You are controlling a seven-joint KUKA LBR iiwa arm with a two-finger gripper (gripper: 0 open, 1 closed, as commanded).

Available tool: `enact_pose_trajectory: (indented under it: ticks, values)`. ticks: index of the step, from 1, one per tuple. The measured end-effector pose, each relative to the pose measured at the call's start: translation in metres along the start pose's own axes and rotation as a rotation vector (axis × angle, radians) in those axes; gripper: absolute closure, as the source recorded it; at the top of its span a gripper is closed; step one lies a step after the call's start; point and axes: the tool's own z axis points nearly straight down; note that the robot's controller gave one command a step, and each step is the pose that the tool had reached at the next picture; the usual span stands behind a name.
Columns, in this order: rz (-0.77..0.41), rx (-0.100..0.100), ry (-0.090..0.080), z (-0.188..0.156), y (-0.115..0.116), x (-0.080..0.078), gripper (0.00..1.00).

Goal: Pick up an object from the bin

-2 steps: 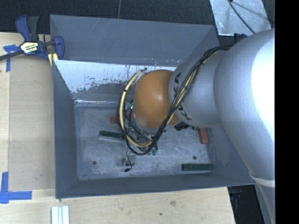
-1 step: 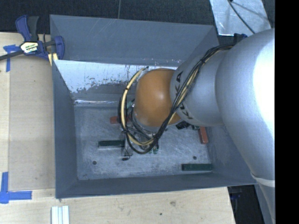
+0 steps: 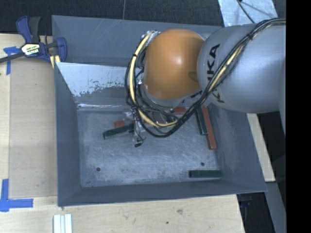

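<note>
**Gripper down at green stick's end, mid-bin**

Gripper [image 3: 137, 134] is sitting low over the floor of the bin [image 3: 68, 144], approx. centre, slightly toward the bin's left edge and closer to its back edge than its front edge. Arm is coming in from the right w/ orange cover [image 3: 170, 64] and looped cables [image 3: 160, 125] hanging above the tip and hiding most of it. Spread, closed or pinching: can't tell, tip too small and partly covered.

Nearest obj: flat dark green stick [image 3: 115, 133], lying roughly parallel to the back edge, stretching from the gripper toward the left edge. Its right end is meeting the gripper tip; touching vs. just beside can't be judged. A short red-brown piece [image 3: 120, 124] is lying just behind that stick, on the back-edge side.

Other objs: a dark bar [image 3: 199, 123] and a red-brown bar [image 3: 211, 132] are lying side by side near the right edge, partly under the arm. A dark green bar [image 3: 204, 174] is lying along the front edge, near the front-right corner, well apart from the gripper.
</note>
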Motion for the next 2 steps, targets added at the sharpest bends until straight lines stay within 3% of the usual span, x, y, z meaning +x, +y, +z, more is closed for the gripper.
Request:
enact_pose_trajectory:
  ticks: [1,2]
  values:
    - [-0.047,0.000,0.011,0.049,-0.034,0.035,1.00]
    - [-0.050,0.002,-0.005,-0.057,-0.035,0.032,1.00]
